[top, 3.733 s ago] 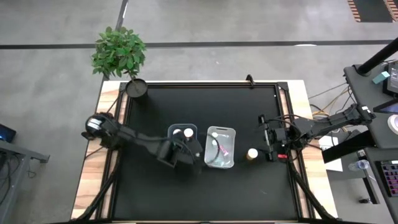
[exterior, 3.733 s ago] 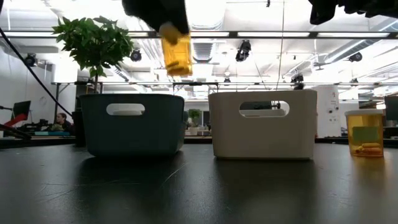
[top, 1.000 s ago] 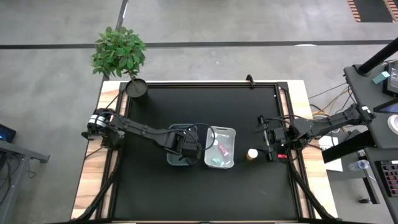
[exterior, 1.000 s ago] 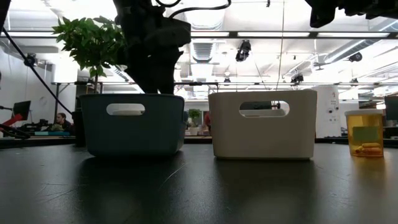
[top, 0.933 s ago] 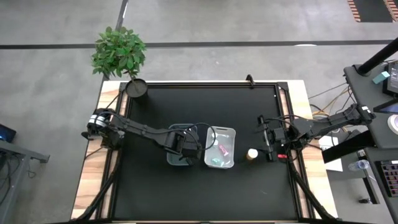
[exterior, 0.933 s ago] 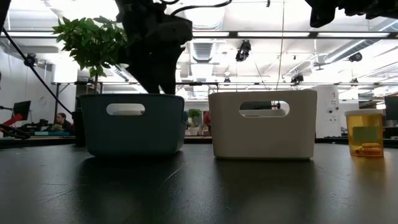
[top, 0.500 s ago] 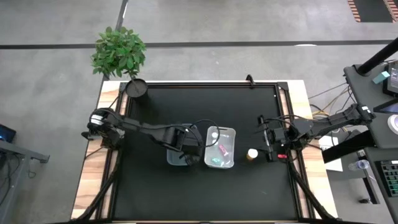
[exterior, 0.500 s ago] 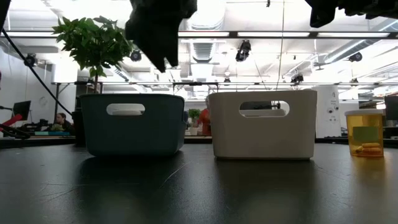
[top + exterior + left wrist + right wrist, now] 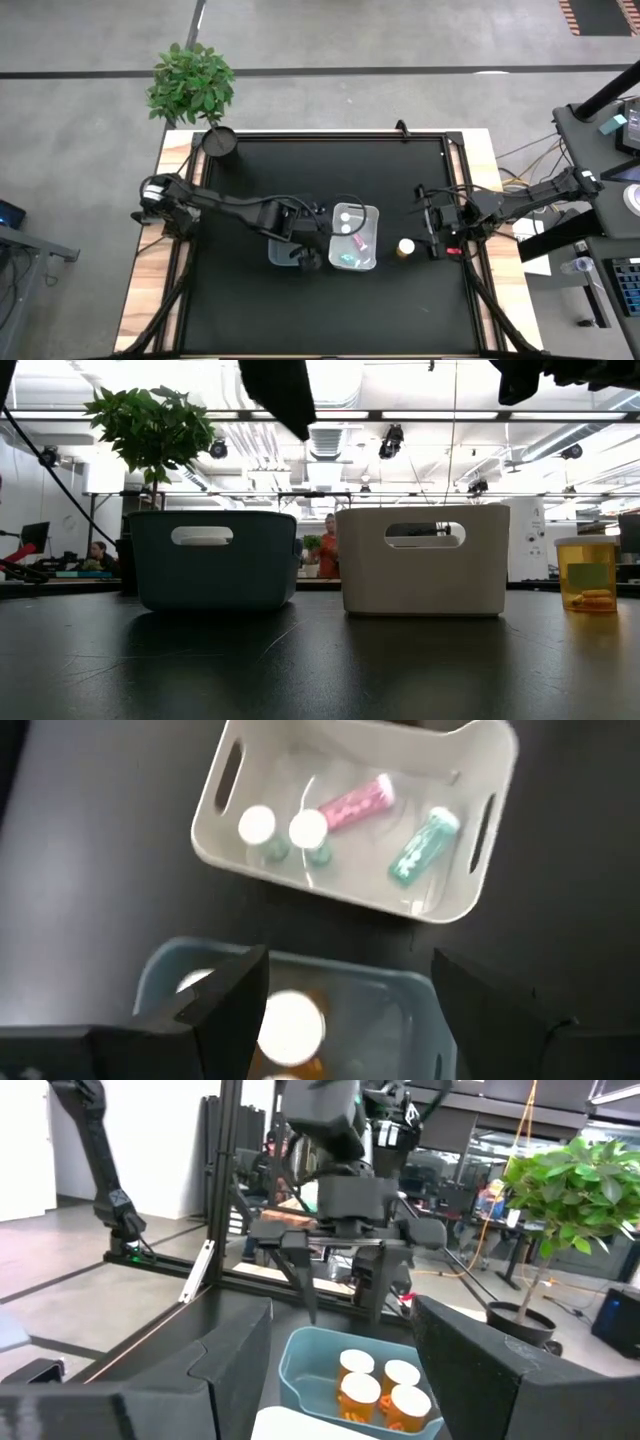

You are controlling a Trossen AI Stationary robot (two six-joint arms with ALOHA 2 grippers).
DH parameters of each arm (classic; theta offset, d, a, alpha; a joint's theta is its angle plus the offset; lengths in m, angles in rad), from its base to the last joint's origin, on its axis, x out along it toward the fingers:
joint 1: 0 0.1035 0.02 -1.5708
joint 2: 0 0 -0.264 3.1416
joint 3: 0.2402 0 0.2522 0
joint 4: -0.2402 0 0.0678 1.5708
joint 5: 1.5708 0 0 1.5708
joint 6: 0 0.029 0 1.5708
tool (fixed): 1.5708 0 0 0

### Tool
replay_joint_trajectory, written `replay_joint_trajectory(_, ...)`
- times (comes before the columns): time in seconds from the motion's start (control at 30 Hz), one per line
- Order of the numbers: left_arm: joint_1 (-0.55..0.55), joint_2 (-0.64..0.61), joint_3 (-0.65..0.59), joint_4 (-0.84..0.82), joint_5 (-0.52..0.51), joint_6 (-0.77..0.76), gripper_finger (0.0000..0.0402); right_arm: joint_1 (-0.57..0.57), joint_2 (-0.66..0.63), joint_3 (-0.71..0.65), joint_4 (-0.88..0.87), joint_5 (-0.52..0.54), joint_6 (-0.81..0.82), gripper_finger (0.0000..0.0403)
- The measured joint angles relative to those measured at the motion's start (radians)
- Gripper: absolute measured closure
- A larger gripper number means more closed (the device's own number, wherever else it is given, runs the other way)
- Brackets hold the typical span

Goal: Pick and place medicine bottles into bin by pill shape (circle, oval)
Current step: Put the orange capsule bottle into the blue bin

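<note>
My left gripper [image 9: 345,990] hangs open, holding nothing, above the blue bin [image 9: 420,1010], which holds orange bottles with white caps [image 9: 385,1385]. Beside it, the white bin [image 9: 470,760] holds a pink bottle [image 9: 357,802] and a teal bottle [image 9: 420,845] lying down, and two small upright bottles [image 9: 283,828]. One orange bottle [image 9: 405,246] stands on the mat right of the white bin. My right gripper [image 9: 432,235] waits open just right of that bottle. In the low view my left gripper [image 9: 280,390] is high above the blue bin [image 9: 215,560].
A potted plant [image 9: 218,140] stands at the table's far left corner. The black mat [image 9: 330,310] lies bare in front of and behind the two bins. People show in the room beyond the table in the low view.
My left gripper has risen out of the blue bin to well above its rim. It has drifted a little toward the white bin and rolled about its own axis. It stays open and carries nothing.
</note>
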Motion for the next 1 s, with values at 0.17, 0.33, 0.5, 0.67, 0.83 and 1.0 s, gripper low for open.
replay_joint_trajectory(0.17,-0.026,0.0,-0.013,0.085,-0.001,0.17,0.0141,0.0,0.0,0.0,0.0,0.025,-0.001,0.0172)
replay_joint_trajectory(0.33,-0.052,0.0,-0.025,0.179,-0.001,0.256,0.0141,0.0,0.0,0.0,-0.002,0.025,0.007,0.0172)
replay_joint_trajectory(0.5,-0.072,-0.012,-0.085,0.251,-0.001,0.299,0.0141,0.0,0.0,0.0,-0.016,0.028,0.032,0.0172)
replay_joint_trajectory(0.67,-0.075,-0.057,-0.183,0.372,-0.002,0.313,0.0141,0.0,0.005,0.0,-0.036,0.088,0.119,0.0172)
replay_joint_trajectory(0.83,-0.076,-0.128,-0.294,0.472,-0.006,0.329,0.0141,0.0,0.007,0.0,-0.064,0.099,0.295,0.0172)
replay_joint_trajectory(1.0,-0.073,-0.213,-0.406,0.608,-0.074,0.391,0.0141,0.0,0.006,0.0,-0.073,0.069,0.53,0.0172)
